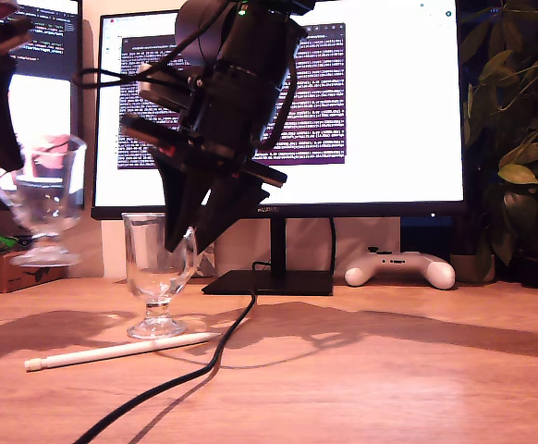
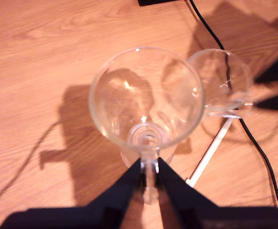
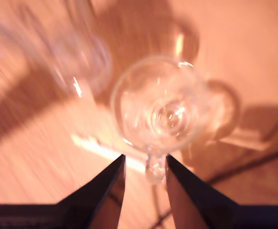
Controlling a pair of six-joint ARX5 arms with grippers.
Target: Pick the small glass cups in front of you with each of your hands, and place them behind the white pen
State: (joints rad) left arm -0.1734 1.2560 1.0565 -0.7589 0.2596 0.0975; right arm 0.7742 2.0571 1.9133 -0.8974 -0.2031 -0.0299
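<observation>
My first gripper (image 2: 148, 166) is clamped on the loop handle of the first glass cup (image 2: 146, 98), its two black, wedge-shaped fingers pressed against the clear loop. This cup hangs tilted in the air above the desk (image 1: 389, 370), towards the exterior view's left; its round foot is clear of the wood.

The second glass cup (image 1: 158, 268) stands upright on its short stem and round foot on the desk, just behind the white pen (image 1: 112, 351), its foot near the pen's tapered end or perhaps touching it. My second gripper (image 3: 144, 164) comes down at its handle with the jaws apart, one dark finger on each side of the loop. The second wrist view is blurred, so I cannot tell whether either finger touches the glass.

The pen is slim, matte and white. It lies flat, roughly along the desk's near edge. A glossy black cable (image 1: 186, 375) curves across the desk from the monitor's base towards the near edge, past the pen's tip.

The desk is warm brown wood with a visible grain. Near its far edge stands a monitor (image 1: 389, 102) showing a white window and a dark panel of text too small to read. The lettering on its lower bezel is too small to be sure of. Beside its stand lies a smooth white game controller (image 1: 400, 269).
</observation>
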